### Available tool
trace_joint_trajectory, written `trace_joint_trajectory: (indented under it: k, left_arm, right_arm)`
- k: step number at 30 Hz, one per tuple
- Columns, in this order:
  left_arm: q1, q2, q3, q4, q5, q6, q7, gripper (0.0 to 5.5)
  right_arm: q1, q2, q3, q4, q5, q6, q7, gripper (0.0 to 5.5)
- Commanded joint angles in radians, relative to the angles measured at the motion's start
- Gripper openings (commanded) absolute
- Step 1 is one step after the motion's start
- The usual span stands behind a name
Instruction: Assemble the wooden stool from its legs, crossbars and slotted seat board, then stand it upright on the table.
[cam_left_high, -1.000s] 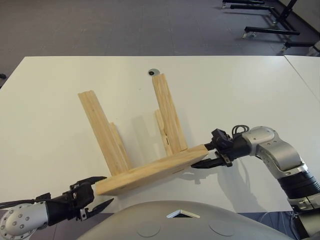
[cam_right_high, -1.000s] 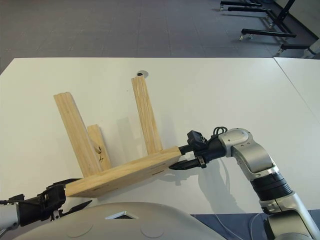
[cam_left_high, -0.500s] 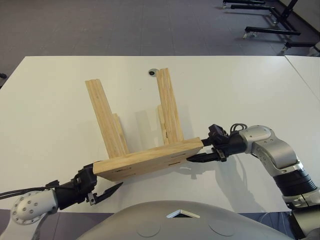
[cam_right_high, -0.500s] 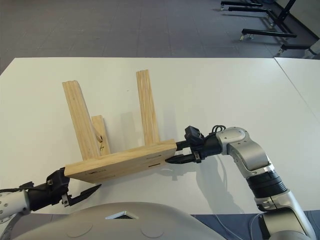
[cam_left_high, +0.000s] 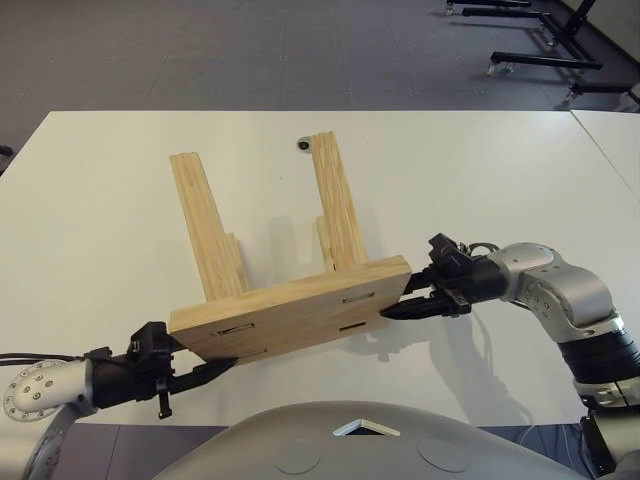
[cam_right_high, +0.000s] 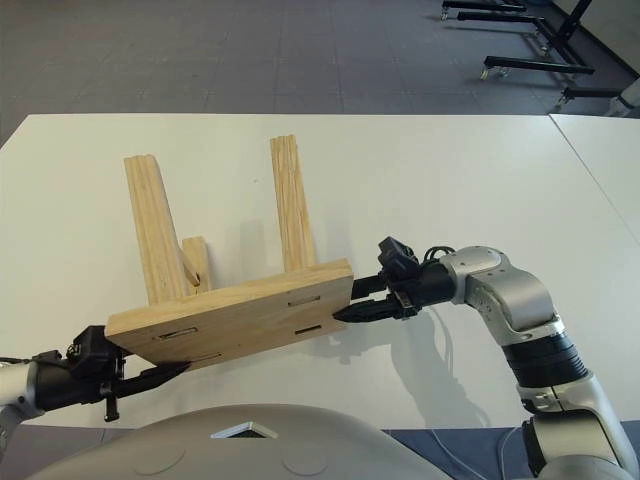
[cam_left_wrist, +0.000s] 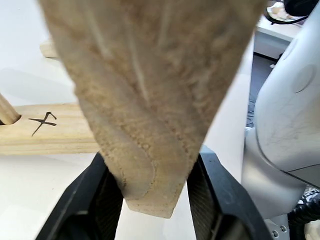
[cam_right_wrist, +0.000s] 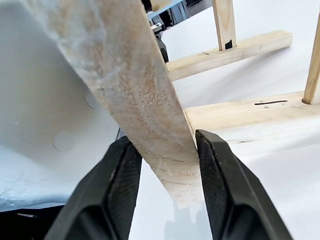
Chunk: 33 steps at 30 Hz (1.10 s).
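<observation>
The stool (cam_left_high: 285, 300) is put together and is held over the white table (cam_left_high: 480, 180), near the robot's edge of it, between the two grippers. Its seat board (cam_left_high: 300, 312) is tipped so that the flat face with the small slots (cam_left_high: 352, 297) looks toward the robot, and the legs (cam_left_high: 338, 205) point away from it, across the table. Two long legs are plain to see, one on the left (cam_left_high: 205, 225) and one on the right, with shorter pieces of wood partly hidden behind them. I cannot tell whether the far ends of the legs touch the table. The left gripper (cam_left_high: 205, 370) is clamped on the left near corner of the seat board. In the left wrist view its two dark fingers (cam_left_wrist: 95, 195) press on both sides of the board's edge, and behind lies a crossbar (cam_left_wrist: 55, 135) with a pencil cross drawn on it. The right gripper (cam_left_high: 398, 303) grips the right end of the seat board in the same way — its fingers (cam_right_wrist: 120, 185) sit tight against both faces of the wood. A small round fitting (cam_left_high: 303, 145) is set in the table, just beside the top of the right leg.
</observation>
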Motion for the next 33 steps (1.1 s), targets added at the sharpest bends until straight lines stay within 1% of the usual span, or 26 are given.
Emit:
trace_joint_trajectory:
  k: [1, 4, 6, 7, 8, 9, 11, 12, 13, 17, 21, 23, 25, 27, 29, 32, 33]
  left_arm:
    - [0.045, 0.089, 0.112, -0.017, -0.137, 0.107, -0.114, 1.54]
    - [0.002, 0.105, 0.182, 0.011, -0.269, 0.193, -0.161, 1.45]
    - [-0.093, 0.115, 0.201, 0.05, -0.334, 0.274, -0.115, 1.45]
    - [-0.142, 0.117, 0.201, 0.066, -0.359, 0.314, -0.083, 1.45]
    - [-0.179, 0.121, 0.203, 0.075, -0.394, 0.362, -0.054, 1.45]
    - [-0.203, 0.127, 0.206, 0.079, -0.444, 0.417, -0.041, 1.45]
    - [-0.233, 0.144, 0.209, 0.083, -0.527, 0.512, -0.044, 1.45]
    - [-0.25, 0.158, 0.212, 0.094, -0.574, 0.559, -0.046, 1.45]
    - [-0.263, 0.171, 0.217, 0.106, -0.613, 0.598, -0.05, 1.45]
    - [-0.297, 0.219, 0.234, 0.166, -0.712, 0.728, -0.065, 1.45]
    - [-0.346, 0.253, 0.253, 0.221, -0.796, 0.865, -0.055, 1.45]
    - [-0.344, 0.254, 0.259, 0.229, -0.81, 0.907, -0.049, 1.45]
    - [-0.358, 0.243, 0.253, 0.246, -0.83, 0.943, -0.032, 1.45]
    - [-0.372, 0.233, 0.247, 0.254, -0.828, 0.962, -0.024, 1.45]
    - [-0.377, 0.222, 0.252, 0.255, -0.831, 0.973, -0.018, 1.45]
    - [-0.389, 0.206, 0.266, 0.261, -0.824, 0.973, -0.009, 1.45]
    - [-0.391, 0.205, 0.266, 0.265, -0.812, 0.97, -0.009, 1.45]
  right_arm:
    - [0.048, -0.03, -0.074, -0.16, 0.12, 0.188, -0.145, 1.6]
    - [0.01, -0.023, -0.17, -0.258, 0.302, 0.455, -0.361, 1.6]
    - [-0.032, -0.02, -0.245, -0.259, 0.524, 0.616, -0.506, 1.6]
    - [-0.061, -0.027, -0.261, -0.229, 0.625, 0.682, -0.565, 1.61]
    - [-0.095, -0.049, -0.251, -0.164, 0.747, 0.736, -0.64, 1.61]
    - [-0.118, -0.091, -0.217, -0.099, 0.883, 0.755, -0.725, 1.61]
    - [-0.125, -0.226, -0.119, -0.021, 1.185, 0.713, -0.851, 1.61]
    - [-0.126, -0.277, -0.085, -0.001, 1.267, 0.704, -0.851, 1.61]
    - [-0.13, -0.31, -0.064, 0.012, 1.304, 0.706, -0.836, 1.61]
    - [-0.167, -0.418, 0.013, 0.031, 1.314, 0.743, -0.7, 1.6]
    - [-0.17, -0.625, 0.104, 0.066, 1.315, 0.778, -0.47, 1.6]
    - [-0.193, -0.682, 0.164, 0.081, 1.315, 0.788, -0.389, 1.6]
    - [-0.256, -0.713, 0.242, 0.113, 1.314, 0.82, -0.319, 1.6]
    - [-0.298, -0.736, 0.302, 0.116, 1.314, 0.83, -0.276, 1.6]
    - [-0.323, -0.722, 0.352, 0.122, 1.315, 0.819, -0.28, 1.59]
    - [-0.31, -0.643, 0.375, 0.158, 1.315, 0.756, -0.401, 1.43]
    - [-0.267, -0.595, 0.334, 0.155, 1.315, 0.706, -0.484, 1.43]
